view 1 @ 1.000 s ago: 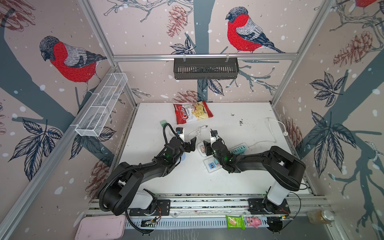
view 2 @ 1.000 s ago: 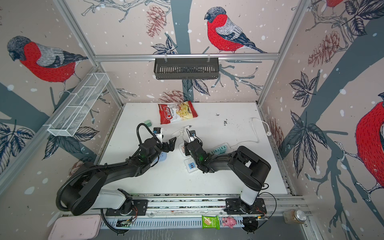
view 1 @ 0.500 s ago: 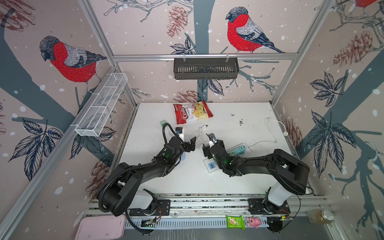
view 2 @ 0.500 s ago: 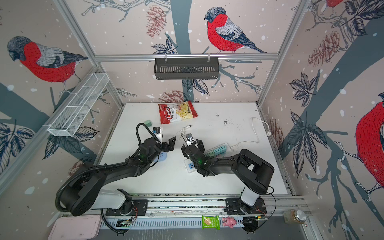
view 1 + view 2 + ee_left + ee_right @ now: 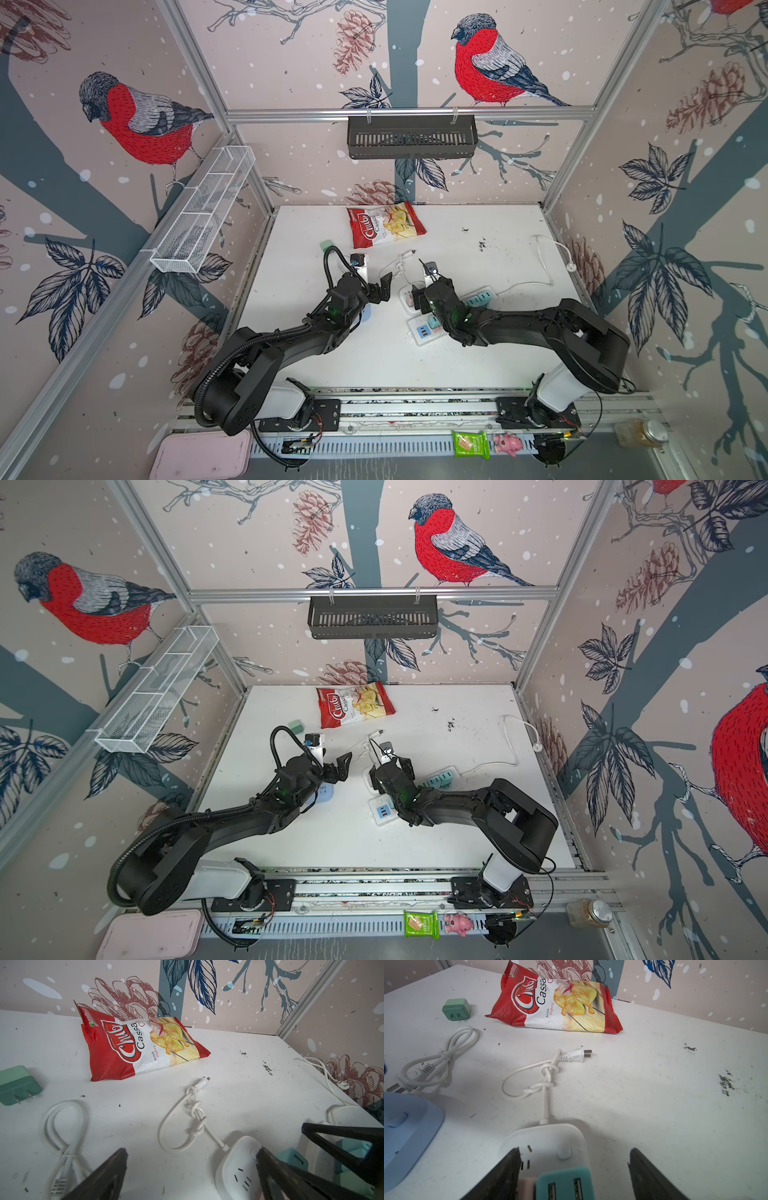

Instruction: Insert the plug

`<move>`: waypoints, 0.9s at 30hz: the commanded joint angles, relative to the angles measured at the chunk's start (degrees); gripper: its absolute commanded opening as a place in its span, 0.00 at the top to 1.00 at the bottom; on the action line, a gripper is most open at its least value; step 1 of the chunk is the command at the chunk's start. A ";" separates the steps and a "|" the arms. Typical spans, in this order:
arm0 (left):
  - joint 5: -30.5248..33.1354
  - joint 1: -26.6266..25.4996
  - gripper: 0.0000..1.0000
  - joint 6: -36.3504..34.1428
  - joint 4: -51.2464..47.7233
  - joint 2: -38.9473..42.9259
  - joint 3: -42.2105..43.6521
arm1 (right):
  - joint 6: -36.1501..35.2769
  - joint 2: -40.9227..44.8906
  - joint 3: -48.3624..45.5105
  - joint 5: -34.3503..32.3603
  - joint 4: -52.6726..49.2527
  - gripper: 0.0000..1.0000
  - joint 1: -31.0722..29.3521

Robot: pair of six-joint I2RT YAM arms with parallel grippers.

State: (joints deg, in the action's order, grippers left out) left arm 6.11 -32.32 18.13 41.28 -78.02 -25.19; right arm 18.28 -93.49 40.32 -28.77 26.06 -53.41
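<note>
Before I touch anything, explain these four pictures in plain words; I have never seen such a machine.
Two black robot arms, the left arm and the right arm, are mounted at the front of a white table. Two pictures look down from overhead; the other two come from a camera on each arm's wrist. On the table lie a crisp bag, a green charger, a blue power strip and a white power strip with a knotted cord. A teal charger stands on the white strip inside the open right pincer, ungripped. The left pincer is open and empty.
</note>
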 commanded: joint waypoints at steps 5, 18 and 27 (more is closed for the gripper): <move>-0.46 0.15 0.04 0.44 1.41 0.59 -0.25 | 4.56 -5.07 2.03 -3.12 -8.57 0.17 -1.87; -0.68 0.20 0.04 0.77 1.61 1.24 0.02 | 10.33 -3.29 -1.41 -6.32 -10.31 0.19 -1.84; 8.95 0.85 0.03 5.99 -2.69 4.08 -0.33 | 7.40 3.30 4.39 -6.53 -14.03 0.14 -3.54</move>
State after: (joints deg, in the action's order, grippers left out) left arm 8.60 -31.83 20.27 39.97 -75.37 -24.82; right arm 28.16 -92.05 41.82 -36.12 18.74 -56.84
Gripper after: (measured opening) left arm 0.969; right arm 0.846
